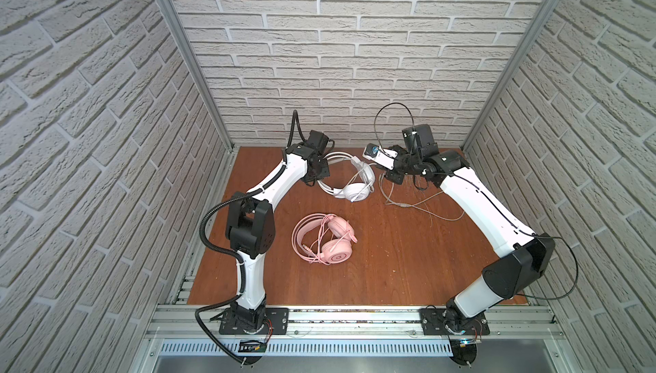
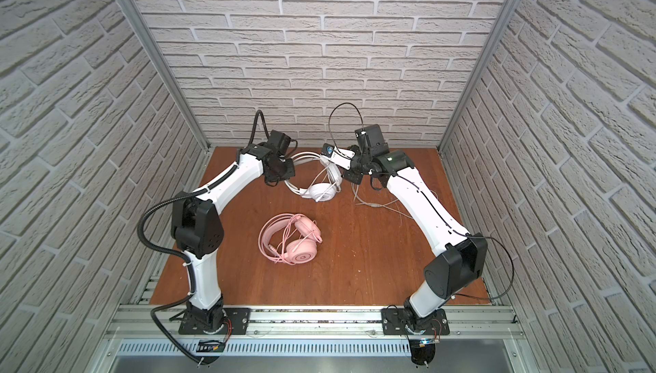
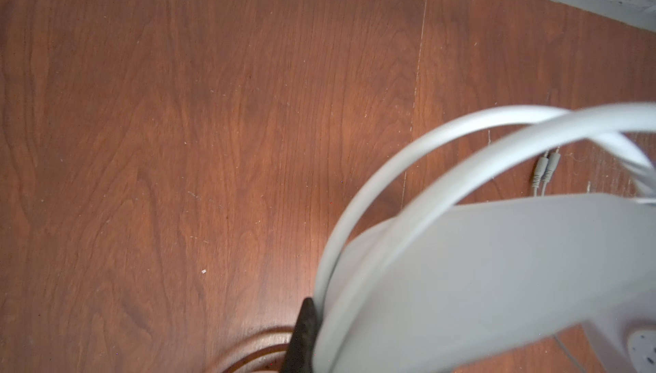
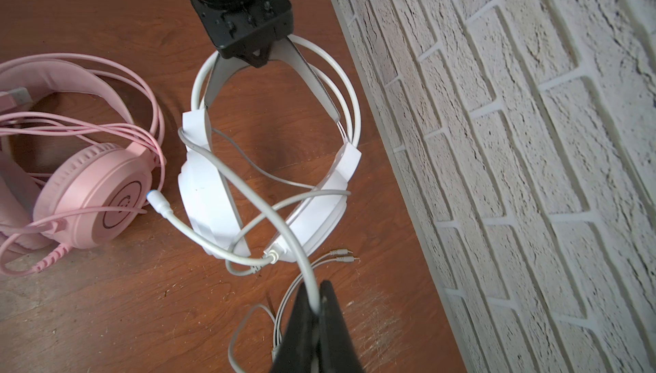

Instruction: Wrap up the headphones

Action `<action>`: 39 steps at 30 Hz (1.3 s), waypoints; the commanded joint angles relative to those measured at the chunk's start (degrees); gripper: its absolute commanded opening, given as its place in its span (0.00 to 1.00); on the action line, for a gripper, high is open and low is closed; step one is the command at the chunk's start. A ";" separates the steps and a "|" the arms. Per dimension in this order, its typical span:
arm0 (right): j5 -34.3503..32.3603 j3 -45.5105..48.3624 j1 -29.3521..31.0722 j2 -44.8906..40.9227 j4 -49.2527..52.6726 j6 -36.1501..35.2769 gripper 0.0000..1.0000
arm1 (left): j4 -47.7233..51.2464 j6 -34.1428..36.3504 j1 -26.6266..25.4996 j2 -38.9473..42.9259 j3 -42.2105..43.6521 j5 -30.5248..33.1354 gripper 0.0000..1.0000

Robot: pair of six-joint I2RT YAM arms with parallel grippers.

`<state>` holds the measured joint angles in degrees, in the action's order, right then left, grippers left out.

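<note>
Left gripper (image 4: pixel 261 57) clamps the white headset's headband (image 4: pixel 312 80) to anchor it; right gripper (image 4: pixel 316 303) pinches its cord (image 4: pixel 248 193), ready for winding.

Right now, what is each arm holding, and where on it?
Left gripper clamps the white headset at its headband top. Right gripper pinches that headset's cord partway along.

Far headset (image 1: pixel 349 179) behind near headset (image 1: pixel 324 238) on table (image 1: pixel 408 257)

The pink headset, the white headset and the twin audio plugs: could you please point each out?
pink headset (image 1: pixel 335 252), top view, lower ear cup.
white headset (image 4: pixel 209 190), right wrist view, ear cup.
twin audio plugs (image 4: pixel 341 255), right wrist view, plug bodies.
</note>
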<state>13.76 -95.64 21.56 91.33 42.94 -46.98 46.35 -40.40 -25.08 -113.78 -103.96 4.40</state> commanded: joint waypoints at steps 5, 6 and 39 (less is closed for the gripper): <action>11.16 11.00 0.30 -10.34 0.98 -7.14 0.06 | -3.86 -4.50 1.59 0.78 -1.34 -6.16 0.00; 10.76 11.30 0.60 -10.75 2.90 -7.83 0.06 | -3.90 -4.66 1.56 0.73 -1.83 -6.32 0.00; 5.71 -7.94 -0.82 3.18 8.27 -10.21 0.06 | 2.48 0.12 -1.40 -0.11 -4.57 -0.23 0.00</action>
<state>15.97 -103.04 20.64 96.33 49.65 -54.78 49.78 -40.47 -26.35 -115.68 -107.31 3.81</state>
